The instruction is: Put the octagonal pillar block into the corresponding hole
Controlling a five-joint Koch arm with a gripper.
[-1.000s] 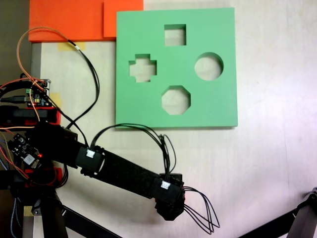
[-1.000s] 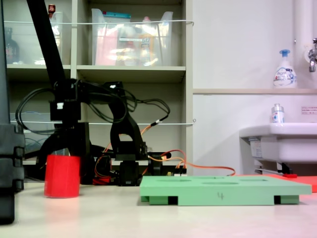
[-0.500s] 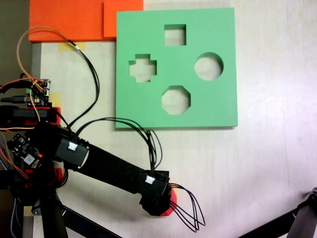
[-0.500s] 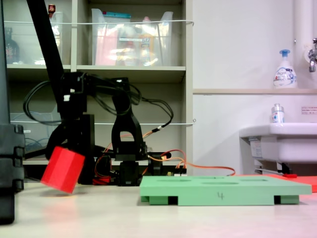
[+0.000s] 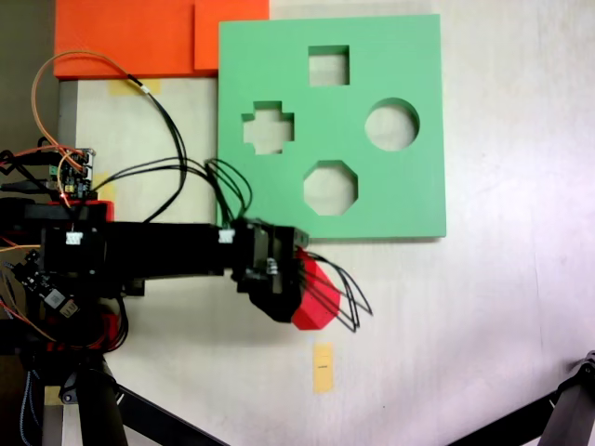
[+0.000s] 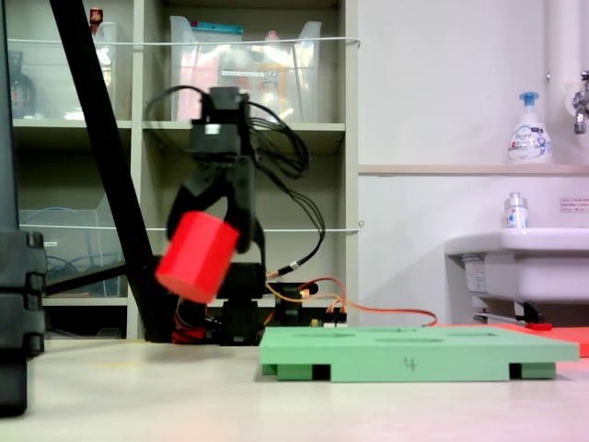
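Note:
The red octagonal pillar block [image 5: 316, 297] [image 6: 196, 257] hangs tilted in the air, well above the table, with my black gripper [image 5: 296, 290] [image 6: 217, 230] shut on it. In a fixed view from above it sits just below the near edge of the green foam board [image 5: 409, 200], in front of the eight-sided corresponding hole [image 5: 330, 188]. Seen from the side, the block is left of the board [image 6: 419, 354] and higher than its top.
The board also has a square cutout [image 5: 328, 65], a round cutout [image 5: 391, 124] and a cross cutout [image 5: 268, 127]. Orange foam sheets [image 5: 130, 37] lie at the back left. A yellow tape strip [image 5: 323, 366] marks the table. Loose cables [image 5: 167, 139] trail beside the board.
The arm has lifted the red block off the table and swung it up and toward the green board's near edge; the yellow tape strip where it stood is uncovered.

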